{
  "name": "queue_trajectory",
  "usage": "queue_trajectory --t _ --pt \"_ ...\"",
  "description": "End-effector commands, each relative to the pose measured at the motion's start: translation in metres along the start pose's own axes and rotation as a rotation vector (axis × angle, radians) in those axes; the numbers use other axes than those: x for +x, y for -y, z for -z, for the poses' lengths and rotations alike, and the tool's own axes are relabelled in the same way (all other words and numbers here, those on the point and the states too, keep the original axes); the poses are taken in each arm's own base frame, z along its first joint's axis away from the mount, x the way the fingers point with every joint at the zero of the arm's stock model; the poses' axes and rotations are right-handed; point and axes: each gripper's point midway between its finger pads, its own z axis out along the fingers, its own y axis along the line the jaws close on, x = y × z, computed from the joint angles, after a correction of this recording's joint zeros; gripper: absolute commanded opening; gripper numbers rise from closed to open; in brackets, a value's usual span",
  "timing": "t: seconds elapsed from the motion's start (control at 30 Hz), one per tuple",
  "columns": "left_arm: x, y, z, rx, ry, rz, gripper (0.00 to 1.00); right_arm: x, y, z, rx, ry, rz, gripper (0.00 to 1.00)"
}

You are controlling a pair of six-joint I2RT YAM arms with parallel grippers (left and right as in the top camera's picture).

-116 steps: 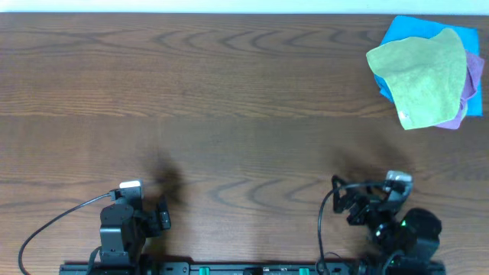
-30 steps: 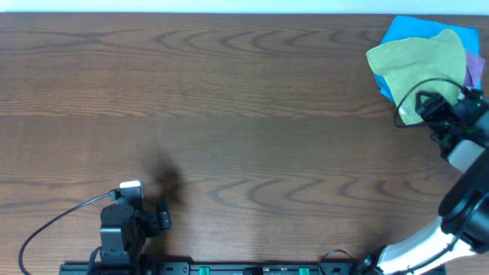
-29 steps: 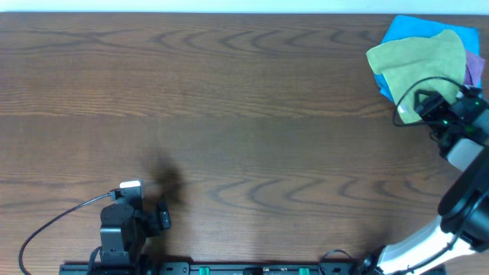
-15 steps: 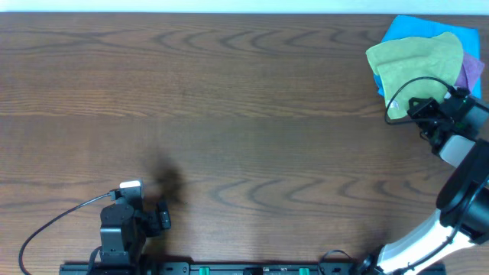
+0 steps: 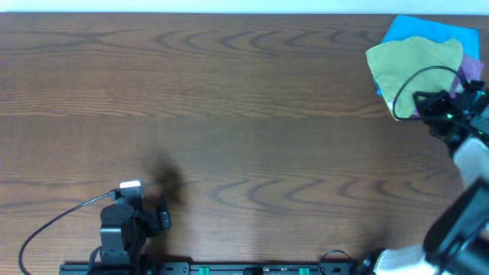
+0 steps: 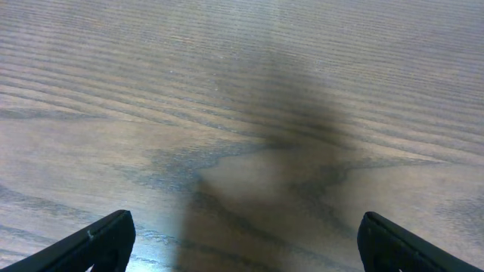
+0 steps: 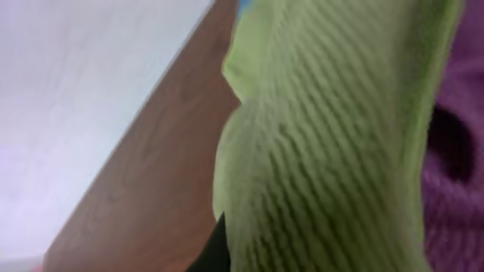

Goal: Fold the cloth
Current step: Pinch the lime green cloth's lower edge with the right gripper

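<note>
The cloth (image 5: pixel 409 61), a green terry square, lies rumpled on top of a pile at the table's far right corner. My right gripper (image 5: pixel 428 104) sits at the cloth's near edge and is shut on it. In the right wrist view the green cloth (image 7: pixel 325 151) fills most of the frame, and only a dark sliver of one finger (image 7: pixel 215 251) shows under its edge. My left gripper (image 5: pixel 163 217) rests near the front left edge, far from the cloth. In the left wrist view it (image 6: pixel 246 245) stands open over bare wood.
Under the green cloth lie a blue cloth (image 5: pixel 428 29) and a purple cloth (image 5: pixel 474 70). The pile sits close to the table's back and right edges. A black cable (image 5: pixel 46 229) loops beside the left arm.
My right gripper has shut on the cloth's near edge. That edge and its lower corner have been drawn up off the table. The left arm has not moved.
</note>
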Motion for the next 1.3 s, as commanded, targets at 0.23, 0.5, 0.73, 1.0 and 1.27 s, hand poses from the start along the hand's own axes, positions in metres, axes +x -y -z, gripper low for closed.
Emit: queue_trajectory --t 0.23,0.5,0.73,1.0,1.27 --pt "0.020 -0.004 -0.007 -0.016 -0.062 -0.009 0.95 -0.039 0.005 0.095 0.377 0.288 0.129 0.77" --pt "0.020 -0.004 -0.007 -0.016 -0.062 -0.009 0.95 -0.015 0.023 0.090 0.430 0.184 0.092 0.84" --pt "0.020 -0.004 -0.007 -0.017 -0.063 -0.009 0.95 0.019 0.049 0.096 0.533 0.053 0.044 0.99" --pt "0.020 -0.004 -0.007 -0.016 -0.062 -0.009 0.95 0.017 0.086 0.104 0.437 -0.054 0.184 0.99" --pt "0.020 -0.004 -0.007 -0.016 -0.062 -0.009 0.95 0.029 0.123 0.051 0.187 -0.175 0.060 0.95"
